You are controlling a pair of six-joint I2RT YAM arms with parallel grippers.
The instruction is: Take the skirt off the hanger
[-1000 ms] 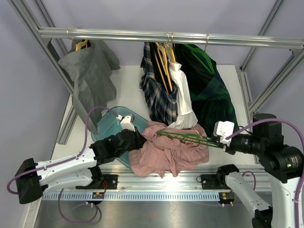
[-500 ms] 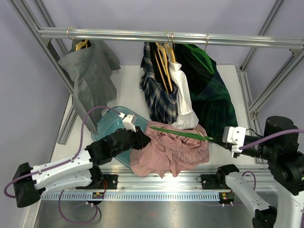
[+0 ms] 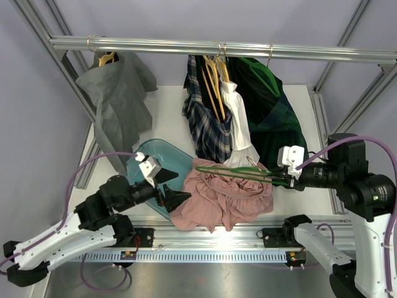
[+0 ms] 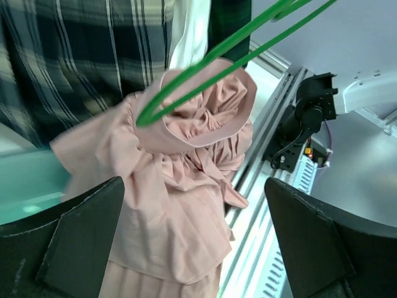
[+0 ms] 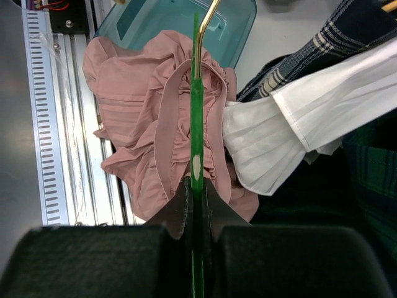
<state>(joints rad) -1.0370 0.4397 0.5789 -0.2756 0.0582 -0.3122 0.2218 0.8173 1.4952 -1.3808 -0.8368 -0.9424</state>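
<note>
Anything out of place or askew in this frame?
Yes. The pink skirt lies crumpled in a heap at the near edge of the table, overlapping the right side of the teal bin rather than lying inside it. The green hanger, pinched in the right gripper, sits above it. The grey garment at far left hangs lopsided.

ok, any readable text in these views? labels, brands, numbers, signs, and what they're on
No readable text in any view.
pink skirt, green hanger, teal bin: no print, tag or label showing.
hanging clothes: patterns only, no lettering.
small circuit board at the near edge: any marking is too small to read.
</note>
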